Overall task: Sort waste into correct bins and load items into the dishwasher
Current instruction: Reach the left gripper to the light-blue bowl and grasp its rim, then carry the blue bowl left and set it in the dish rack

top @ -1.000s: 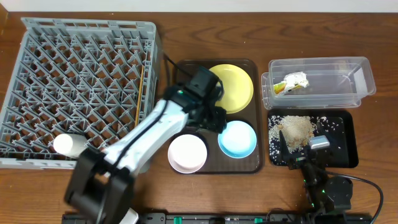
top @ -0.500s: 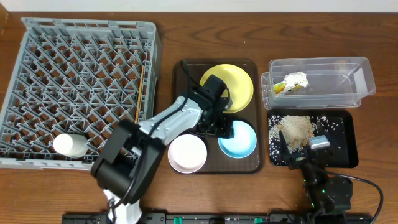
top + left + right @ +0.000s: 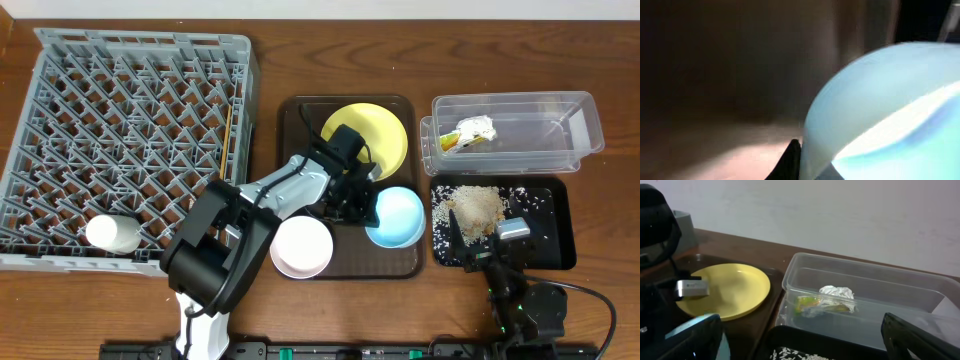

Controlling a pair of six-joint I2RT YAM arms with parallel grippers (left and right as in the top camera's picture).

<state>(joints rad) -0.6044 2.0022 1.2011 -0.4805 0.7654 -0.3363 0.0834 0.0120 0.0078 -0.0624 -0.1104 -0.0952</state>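
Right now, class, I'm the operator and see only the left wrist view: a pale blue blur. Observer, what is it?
Observer: The light blue bowl; the left gripper is shut on its rim.
Operator: And the right gripper?
Observer: The right gripper is open, above the black tray holding rice.
Operator: Any waste already binned?
Observer: A wrapper with napkin lies in the clear tub.

Left end effector (image 3: 355, 200) clamped shut, arm reaching forward — right end effector (image 3: 483, 236) spread wide.
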